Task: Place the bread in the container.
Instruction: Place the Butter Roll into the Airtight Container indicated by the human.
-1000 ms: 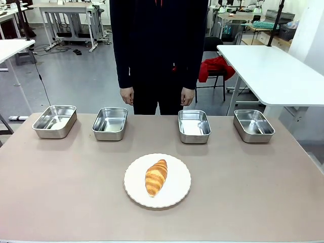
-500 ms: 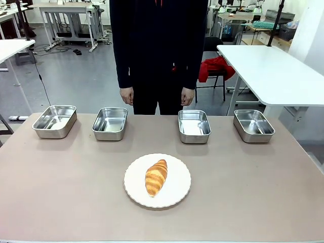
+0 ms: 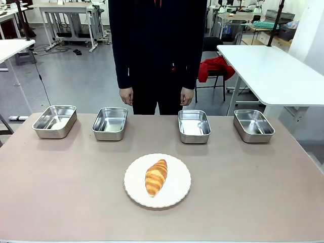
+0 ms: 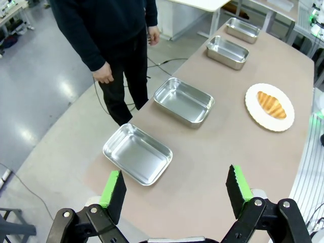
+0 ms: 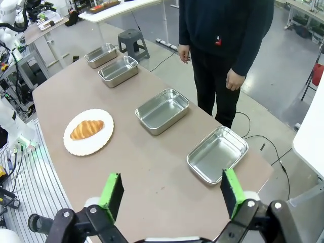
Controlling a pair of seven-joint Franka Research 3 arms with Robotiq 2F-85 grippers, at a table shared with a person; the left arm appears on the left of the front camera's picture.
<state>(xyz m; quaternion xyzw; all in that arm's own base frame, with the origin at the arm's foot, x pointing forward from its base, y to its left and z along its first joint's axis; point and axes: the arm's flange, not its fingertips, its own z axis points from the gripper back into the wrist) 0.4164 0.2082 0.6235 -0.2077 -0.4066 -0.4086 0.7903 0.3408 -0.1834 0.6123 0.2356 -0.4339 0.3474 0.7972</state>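
No change: bread [image 3: 156, 177] sits on plate [image 3: 178, 178], near centre; four pans [image 3: 110, 123] empty along far edge. Left pincer [image 4: 174, 174] and right pincer [image 5: 171, 174] both apart, holding nothing. Task not begun.

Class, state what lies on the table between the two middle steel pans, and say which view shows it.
Only bare tabletop separates the left-middle pan from the right-middle pan; the front view shows this most clearly.
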